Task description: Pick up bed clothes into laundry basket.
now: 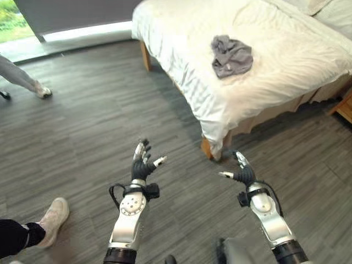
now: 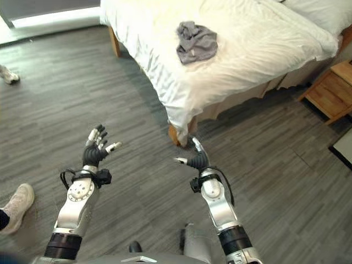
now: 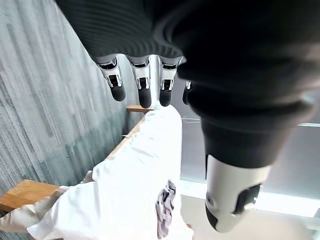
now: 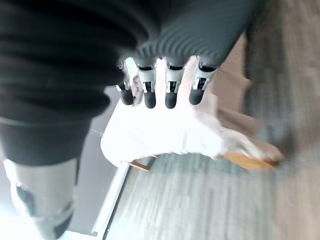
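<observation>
Left hand (image 1: 144,165) and right hand (image 1: 242,172): both raised over bare floor (image 1: 93,126), fingers loosely spread, holding nothing. The grey garment (image 1: 231,55) lies crumpled on the white bed (image 1: 181,60), well ahead of both hands and apart from them. Judged nearer the right hand, almost straight beyond it. No long axis can be told in the bundle.

bedroom | white-sheeted bed (image 1: 264,60) | wooden nightstand (image 2: 331,91) | grey plank floor (image 1: 99,126)

Left hand (image 1: 144,164) and right hand (image 1: 242,171) raised, fingers relaxed, empty.
</observation>
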`<state>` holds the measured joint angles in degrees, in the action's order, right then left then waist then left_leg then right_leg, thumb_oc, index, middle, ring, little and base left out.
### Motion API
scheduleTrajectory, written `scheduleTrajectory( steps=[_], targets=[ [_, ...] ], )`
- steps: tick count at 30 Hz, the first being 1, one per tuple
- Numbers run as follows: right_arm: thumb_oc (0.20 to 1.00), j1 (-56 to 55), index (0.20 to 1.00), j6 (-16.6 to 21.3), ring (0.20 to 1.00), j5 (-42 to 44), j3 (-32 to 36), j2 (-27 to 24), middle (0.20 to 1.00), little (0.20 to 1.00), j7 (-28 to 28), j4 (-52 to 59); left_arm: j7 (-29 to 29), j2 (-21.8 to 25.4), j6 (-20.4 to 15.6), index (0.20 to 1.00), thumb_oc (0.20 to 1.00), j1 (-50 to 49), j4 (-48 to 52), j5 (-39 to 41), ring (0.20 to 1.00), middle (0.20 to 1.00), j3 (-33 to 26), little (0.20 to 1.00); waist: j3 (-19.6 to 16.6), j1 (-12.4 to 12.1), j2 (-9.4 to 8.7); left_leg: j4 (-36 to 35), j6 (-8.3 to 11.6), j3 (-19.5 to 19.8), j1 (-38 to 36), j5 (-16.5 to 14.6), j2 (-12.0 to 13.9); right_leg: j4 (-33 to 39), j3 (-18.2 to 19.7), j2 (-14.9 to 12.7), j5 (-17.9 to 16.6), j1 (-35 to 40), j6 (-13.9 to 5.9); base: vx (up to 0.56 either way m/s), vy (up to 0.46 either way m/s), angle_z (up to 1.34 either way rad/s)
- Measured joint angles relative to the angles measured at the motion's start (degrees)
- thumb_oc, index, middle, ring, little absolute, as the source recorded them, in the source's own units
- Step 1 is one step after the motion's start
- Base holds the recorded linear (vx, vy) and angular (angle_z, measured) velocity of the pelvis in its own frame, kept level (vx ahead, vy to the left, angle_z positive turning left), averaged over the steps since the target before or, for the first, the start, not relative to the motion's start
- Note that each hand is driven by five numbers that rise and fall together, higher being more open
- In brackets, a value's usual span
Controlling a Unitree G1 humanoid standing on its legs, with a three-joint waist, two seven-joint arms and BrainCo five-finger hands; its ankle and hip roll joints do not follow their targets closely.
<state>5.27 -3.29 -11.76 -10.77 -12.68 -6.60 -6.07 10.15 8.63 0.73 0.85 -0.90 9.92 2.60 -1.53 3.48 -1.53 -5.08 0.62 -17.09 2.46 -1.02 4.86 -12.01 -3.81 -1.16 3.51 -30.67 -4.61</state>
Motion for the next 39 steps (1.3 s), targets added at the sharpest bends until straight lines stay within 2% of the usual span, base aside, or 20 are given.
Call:
scheduleTrajectory(
  steps=[2, 4, 5, 6, 9, 10, 12, 14, 16, 18, 21, 22, 24, 25, 26, 29, 32, 34, 35, 39],
  targets=[
    [1.000, 1.12, 1.000, -0.39, 1.000, -2.67, 1.71, -1.01, 1.000, 1.000, -0.54, -0.23, -0.86, -0.43, 0.20, 1.000, 1.000, -0.48, -0.86, -0.41, 1.000, 1.000, 1.02, 1.000, -0.29, 0.89, -1.44, -0.05, 0.89, 0.69, -3.34, -2.61, -1.65, 10.62, -5.51, -1.71, -4.27, -1.29, 0.77, 0.59, -0.079, 0.59],
    [1.000, 1.05, 1.000, -0.50, 1.000, -4.58, 1.78, -1.66, 1.000, 1.000, -1.11, -0.80, -1.53, -1.89, 0.78, 1.000, 1.000, -2.64, -1.16, -1.37, 1.000, 1.000, 1.05, 1.000, -0.92, 1.14, -2.01, -0.13, 0.64, 1.02, -7.06, -4.31, -2.21, 11.20, -5.62, -2.68, -5.58, -1.74, 1.13, 0.54, -0.055, 0.44],
    [1.000, -0.54, 1.000, -0.84, 1.000, -6.39, 2.54, -3.07, 1.000, 1.000, -2.51, -1.25, -2.04, -3.19, 1.16, 1.000, 1.000, -4.69, -0.93, -1.68, 1.000, 1.000, 2.25, 1.000, -2.24, 2.18, -2.70, -0.51, 1.70, 2.99, -12.41, -8.04, -2.95, 9.22, -5.32, -4.13, -3.87, 0.66, -0.70, 0.71, -0.096, 0.46],
    [1.000, -0.92, 1.000, -1.81, 1.000, -6.84, 3.20, -3.82, 1.000, 1.000, -2.91, -1.72, -2.52, -4.83, 1.41, 1.000, 1.000, -5.49, -1.01, -1.74, 1.000, 1.000, 3.41, 1.000, -3.59, 0.85, -0.61, -0.25, 3.07, 2.87, -14.87, -9.44, -0.86, 4.65, -5.60, -2.54, -8.94, -0.13, -0.32, 0.69, -0.141, 0.43],
    [1.000, -1.11, 1.000, -2.78, 1.000, -8.31, 3.44, -3.80, 1.000, 1.000, -3.18, -1.98, -2.75, -6.53, 1.59, 1.000, 1.000, -5.09, -0.87, -1.97, 1.000, 1.000, 4.95, 1.000, -3.90, 1.16, 0.98, 3.46, 2.81, 2.43, -16.26, -8.78, 2.02, -2.81, -6.02, -0.46, -6.53, -0.01, 4.28, 0.54, -0.167, 0.05],
    [1.000, -0.34, 1.000, -2.93, 1.000, -8.40, 4.42, -1.54, 1.000, 1.000, -4.65, -3.58, -3.09, -6.32, 1.97, 1.000, 1.000, -4.12, -2.37, -2.17, 1.000, 1.000, 5.09, 1.000, -2.87, 1.61, -0.66, 24.97, 8.07, 2.18, -10.33, -4.60, 4.49, -2.92, -5.58, -0.90, -4.39, 5.82, 7.06, 0.35, -0.137, -0.16],
    [1.000, -0.33, 1.000, -2.44, 1.000, -8.39, 4.87, -1.60, 1.000, 1.000, -6.13, -3.34, -2.97, -6.53, 1.90, 1.000, 1.000, -4.96, -2.21, -2.15, 1.000, 1.000, 5.07, 1.000, -2.68, 1.49, -1.47, 36.05, 9.03, 5.20, -4.59, -4.79, 3.79, 1.19, -4.10, -1.05, -3.65, 11.56, 6.30, 0.28, -0.089, -0.17],
    [1.000, 0.31, 1.000, -2.26, 1.000, -8.41, 6.85, -4.54, 1.000, 1.000, -7.42, -3.12, -3.07, -6.26, 1.35, 1.000, 1.000, -2.49, -1.86, -2.14, 1.000, 1.000, 5.10, 1.000, -2.37, 0.58, -1.60, 52.88, 9.32, 7.65, 11.54, -4.99, 2.21, 8.15, -5.44, -2.11, -2.89, 17.26, 3.81, 0.37, 0.014, -0.18],
    [1.000, 1.73, 1.000, -2.23, 1.000, -8.51, 6.34, -5.83, 1.000, 1.000, -7.99, -2.76, -2.64, -6.46, 0.52, 1.000, 1.000, -2.65, -3.20, -2.10, 1.000, 1.000, 3.10, 1.000, -2.38, 0.96, -1.55, 45.12, 6.88, 5.65, 18.28, -5.29, 2.65, 10.87, -6.51, -1.77, -1.75, 20.54, 3.71, 0.47, 0.157, -0.29],
    [1.000, 5.32, 1.000, -2.24, 1.000, -8.70, 4.40, -6.28, 1.000, 1.000, -8.20, -2.89, -2.53, -6.33, 0.64, 1.000, 1.000, -4.53, -4.45, -1.80, 1.000, 1.000, 2.00, 1.000, -1.88, 0.01, -1.21, 21.38, 3.84, 4.33, 18.99, -3.16, 1.61, 13.94, -3.27, -0.11, -2.09, 23.61, 3.17, 0.48, 0.231, -0.75],
    [1.000, 12.44, 1.000, -1.83, 1.000, -10.59, -1.85, -9.77, 1.000, 1.000, -8.18, -3.84, -2.62, -6.13, 0.85, 1.000, 1.000, -5.47, -8.80, -1.07, 1.000, 1.000, 1.38, 1.000, -0.94, -2.13, 1.48, -1.02, 2.89, 16.73, 19.10, -0.24, 1.14, 17.68, 1.55, 3.29, -2.13, 27.55, 3.19, 0.35, 0.176, -1.05],
    [1.000, 16.15, 1.000, -1.20, 1.000, -11.03, -4.47, -10.23, 1.000, 1.000, -7.91, -4.87, -2.63, -6.15, 1.39, 1.000, 1.000, -6.54, -8.67, -1.04, 1.000, 1.000, 0.78, 1.000, 0.17, -2.99, 1.68, -0.63, 2.41, 18.19, 18.53, 0.73, 0.59, 17.67, 3.38, 3.68, -2.39, 29.24, 4.78, 0.27, 0.194, -1.15],
    [1.000, 18.72, 1.000, -0.08, 1.000, -13.10, -6.05, -9.47, 1.000, 1.000, -7.83, -6.79, -2.71, -6.30, 2.14, 1.000, 1.000, -8.26, -8.17, -1.04, 1.000, 1.000, 0.45, 1.000, 0.19, -2.82, 1.49, -0.62, 0.64, 15.23, 16.88, 2.74, -0.61, 17.67, 3.16, 3.44, -0.53, 32.59, 4.08, 0.22, 0.139, -0.76],
    [1.000, 19.52, 1.000, -0.24, 1.000, -14.25, -6.02, -8.45, 1.000, 1.000, -7.88, -8.81, -3.02, -6.18, 2.34, 1.000, 1.000, -8.75, -6.65, -1.04, 1.000, 1.000, 0.47, 1.000, -0.24, -3.08, 1.84, -0.63, -3.67, 14.21, 14.00, 9.86, -1.88, 17.64, 2.88, 4.30, 1.14, 36.32, 2.48, 0.26, 0.137, -0.49],
    [1.000, 19.15, 1.000, -0.30, 1.000, -14.71, -5.90, -7.00, 1.000, 1.000, -7.81, -9.29, -3.03, -5.42, 2.33, 1.000, 1.000, -8.75, -5.32, -1.06, 1.000, 1.000, 0.25, 1.000, -0.69, -2.76, 0.25, -0.65, -1.90, 13.94, 12.77, 12.40, -2.14, 17.35, 2.71, 3.28, 1.89, 37.47, 1.48, 0.30, 0.161, -0.43],
    [1.000, 25.66, 1.000, -1.76, 1.000, -14.83, -6.56, -3.71, 1.000, 1.000, -6.67, -18.84, -2.39, -3.14, 3.76, 1.000, 1.000, -2.54, -6.86, -1.14, 1.000, 1.000, 0.00, 1.000, 0.22, -2.72, 0.04, -0.60, -2.17, 13.28, 10.37, 11.43, -1.32, -2.52, 0.76, 2.34, 5.37, 27.56, -1.27, 0.04, 0.050, -0.40],
    [1.000, 35.73, 1.000, -2.09, 1.000, -15.21, -6.30, -3.05, 1.000, 1.000, -7.51, -29.11, -1.65, -1.57, 3.54, 1.000, 1.000, 3.46, -6.82, -1.26, 1.000, 1.000, -0.88, 1.000, 0.43, -3.61, 1.60, -0.60, -0.77, 14.14, 10.30, 9.13, -1.06, -4.70, -3.72, -0.99, 7.78, 16.57, -1.59, 0.24, -0.015, -0.37],
    [1.000, 41.94, 1.000, -2.59, 1.000, -15.20, -5.91, -2.05, 1.000, 1.000, -8.28, -37.92, -1.68, -1.61, 3.60, 1.000, 1.000, 6.70, -9.15, -1.27, 1.000, 1.000, -1.59, 1.000, 0.47, -3.58, 1.70, -0.60, 0.30, 15.38, 10.36, 7.94, -1.57, 1.29, -5.18, -1.45, 5.71, 13.31, -0.33, 0.33, -0.021, 0.18],
    [1.000, 45.01, 1.000, -2.28, 1.000, -15.29, -6.13, -1.92, 1.000, 1.000, -10.16, -45.38, -1.98, -1.68, 3.49, 1.000, 1.000, 8.97, -12.19, -1.29, 1.000, 1.000, -0.71, 1.000, 0.69, -3.58, 2.18, -0.60, 2.30, 18.41, 9.77, 6.47, -1.24, 8.65, -1.94, 0.85, 1.93, 11.62, 0.26, 0.24, -0.008, 0.65],
    [1.000, 47.72, 1.000, -2.20, 1.000, -15.20, -8.45, 0.64, 1.000, 1.000, -13.15, -54.72, -3.63, -0.99, 3.96, 1.000, 1.000, 5.02, -12.40, -1.71, 1.000, 1.000, -0.74, 1.000, -0.72, -3.46, -0.16, -0.60, 2.31, 20.10, 7.97, 5.09, -3.95, 15.42, -1.78, -3.50, -6.91, 16.52, 0.19, 0.17, -0.057, 0.73]
  ],
)
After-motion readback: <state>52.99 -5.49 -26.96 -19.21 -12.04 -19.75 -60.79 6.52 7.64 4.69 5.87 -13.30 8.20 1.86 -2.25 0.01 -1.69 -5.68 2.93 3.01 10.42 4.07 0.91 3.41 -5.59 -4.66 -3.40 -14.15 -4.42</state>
